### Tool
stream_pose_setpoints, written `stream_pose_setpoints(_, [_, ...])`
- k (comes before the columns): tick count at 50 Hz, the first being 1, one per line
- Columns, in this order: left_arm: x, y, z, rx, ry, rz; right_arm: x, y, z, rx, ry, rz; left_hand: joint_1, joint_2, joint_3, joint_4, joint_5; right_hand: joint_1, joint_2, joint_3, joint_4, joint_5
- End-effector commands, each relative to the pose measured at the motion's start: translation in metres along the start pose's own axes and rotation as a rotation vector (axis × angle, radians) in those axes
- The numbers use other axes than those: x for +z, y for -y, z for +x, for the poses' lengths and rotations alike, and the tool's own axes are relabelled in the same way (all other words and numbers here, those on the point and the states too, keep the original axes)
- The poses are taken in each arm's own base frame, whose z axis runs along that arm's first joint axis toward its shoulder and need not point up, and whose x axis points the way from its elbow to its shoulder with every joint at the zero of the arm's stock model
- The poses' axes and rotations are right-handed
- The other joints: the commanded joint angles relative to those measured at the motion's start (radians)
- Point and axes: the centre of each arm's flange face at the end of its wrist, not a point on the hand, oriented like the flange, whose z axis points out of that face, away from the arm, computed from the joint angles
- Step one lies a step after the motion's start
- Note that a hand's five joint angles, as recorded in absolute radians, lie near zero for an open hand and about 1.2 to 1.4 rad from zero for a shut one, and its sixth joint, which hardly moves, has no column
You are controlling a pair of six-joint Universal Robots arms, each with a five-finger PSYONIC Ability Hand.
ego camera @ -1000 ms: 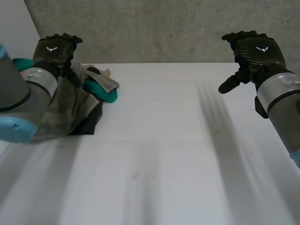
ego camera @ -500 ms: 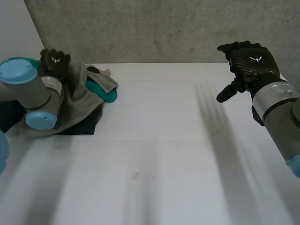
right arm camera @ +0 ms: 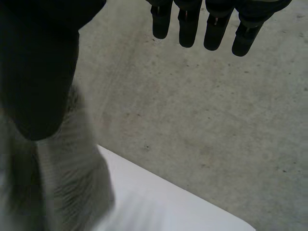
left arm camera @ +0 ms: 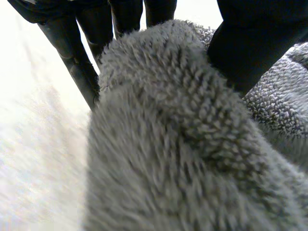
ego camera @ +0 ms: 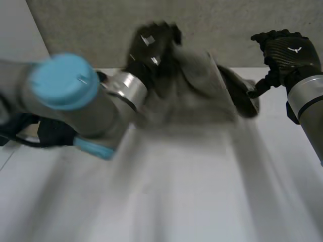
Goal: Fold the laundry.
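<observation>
Left hand (ego camera: 151,43) grips the grey fleecy cloth (ego camera: 202,96) near its left end, up over the far middle of the white table (ego camera: 176,201), its long axis running right toward the right hand (ego camera: 287,50), whose fingers are straight and empty beside the free end; whether that thumb touches the cloth cannot be made out.

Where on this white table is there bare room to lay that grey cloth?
The near half of the white table is bare, between the left arm and right arm. The far edge is crowded: the left hand grips the fuzzy grey cloth there, the right hand beside it.
</observation>
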Motion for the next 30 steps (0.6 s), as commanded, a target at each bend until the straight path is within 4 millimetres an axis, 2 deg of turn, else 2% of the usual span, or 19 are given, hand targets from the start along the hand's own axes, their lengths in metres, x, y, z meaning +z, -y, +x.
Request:
stream_pose_setpoints(1, [-0.014,-0.087,0.018,0.044,-0.027,-0.215,0.003,-0.001,0.010,-0.001,-0.028,-0.008,-0.347,-0.493,-0.483,-0.514,-0.390,-0.045,-0.034,-0.031,-0.031,-0.046])
stream_pose_setpoints(2, [-0.017,-0.090,0.017,0.084,-0.030,-0.243,0.004,-0.001,0.011,-0.003,-0.030,-0.006,-0.526,-0.671,-0.662,-0.693,-0.568,-0.045,-0.034,-0.031,-0.031,-0.046])
stream_pose_setpoints(6, [-0.025,-0.091,0.015,0.178,-0.042,-0.300,0.004,-0.001,0.010,-0.012,-0.018,-0.010,-0.791,-0.936,-0.927,-0.958,-0.834,-0.045,-0.034,-0.031,-0.031,-0.046])
stream_pose_setpoints(9, [-0.022,-0.067,0.004,0.216,-0.021,-0.275,0.005,-0.002,0.007,-0.029,0.006,-0.010,-0.815,-0.960,-0.951,-0.982,-0.858,-0.045,-0.034,-0.031,-0.031,-0.046])
stream_pose_setpoints(10, [-0.023,-0.052,-0.006,0.229,0.003,-0.262,0.004,-0.002,0.004,-0.045,0.027,-0.010,-0.833,-0.978,-0.969,-1.000,-0.875,-0.045,-0.034,-0.031,-0.031,-0.046])
stream_pose_setpoints(11, [-0.024,-0.044,-0.011,0.234,0.014,-0.257,0.004,-0.003,0.002,-0.052,0.040,-0.013,-0.836,-0.981,-0.972,-1.003,-0.878,-0.045,-0.034,-0.031,-0.031,-0.046])
stream_pose_setpoints(13, [-0.027,-0.035,-0.023,0.247,0.041,-0.251,0.002,-0.005,-0.002,-0.071,0.070,-0.024,-0.845,-0.990,-0.980,-1.012,-0.887,-0.045,-0.034,-0.031,-0.031,-0.046])
stream_pose_setpoints(14, [-0.029,-0.030,-0.037,0.257,0.073,-0.250,0.000,-0.008,-0.005,-0.095,0.100,-0.043,-0.845,-0.990,-0.980,-1.012,-0.887,-0.045,-0.034,-0.031,-0.031,-0.046])
stream_pose_setpoints(17, [-0.031,-0.029,-0.059,0.270,0.121,-0.262,-0.002,-0.018,-0.011,-0.140,0.147,-0.089,-0.845,-0.990,-0.980,-1.012,-0.887,-0.045,-0.034,-0.031,-0.031,-0.046])
stream_pose_setpoints(18, [-0.031,-0.032,-0.075,0.274,0.153,-0.275,-0.002,-0.028,-0.014,-0.173,0.178,-0.127,-0.830,-0.975,-0.966,-0.997,-0.873,-0.045,-0.034,-0.031,-0.031,-0.046])
stream_pose_setpoints(21, [-0.032,-0.044,-0.099,0.291,0.201,-0.309,-0.001,-0.043,-0.017,-0.212,0.205,-0.178,-0.818,-0.963,-0.954,-0.985,-0.861,-0.045,-0.034,-0.031,-0.031,-0.046])
stream_pose_setpoints(22, [-0.033,-0.059,-0.116,0.314,0.228,-0.344,0.000,-0.052,-0.019,-0.234,0.216,-0.203,-0.810,-0.955,-0.945,-0.977,-0.852,-0.045,-0.034,-0.031,-0.031,-0.046])
stream_pose_setpoints(25, [-0.034,-0.082,-0.138,0.374,0.252,-0.401,-0.002,-0.061,-0.027,-0.261,0.242,-0.223,-0.795,-0.940,-0.931,-0.962,-0.837,-0.045,-0.034,-0.031,-0.031,-0.046])
stream_pose_setpoints(26, [-0.035,-0.095,-0.152,0.426,0.261,-0.433,-0.005,-0.064,-0.037,-0.274,0.272,-0.229,-0.792,-0.937,-0.928,-0.959,-0.834,-0.045,-0.034,-0.031,-0.031,-0.046])
stream_pose_setpoints(28, [-0.035,-0.106,-0.165,0.479,0.261,-0.459,-0.009,-0.067,-0.046,-0.287,0.298,-0.231,-0.771,-0.917,-0.907,-0.938,-0.814,-0.045,-0.034,-0.031,-0.031,-0.046])
stream_pose_setpoints(30, [-0.036,-0.120,-0.188,0.571,0.281,-0.492,-0.012,-0.068,-0.051,-0.299,0.312,-0.234,-0.730,-0.875,-0.866,-0.897,-0.773,-0.045,-0.034,-0.031,-0.031,-0.046])
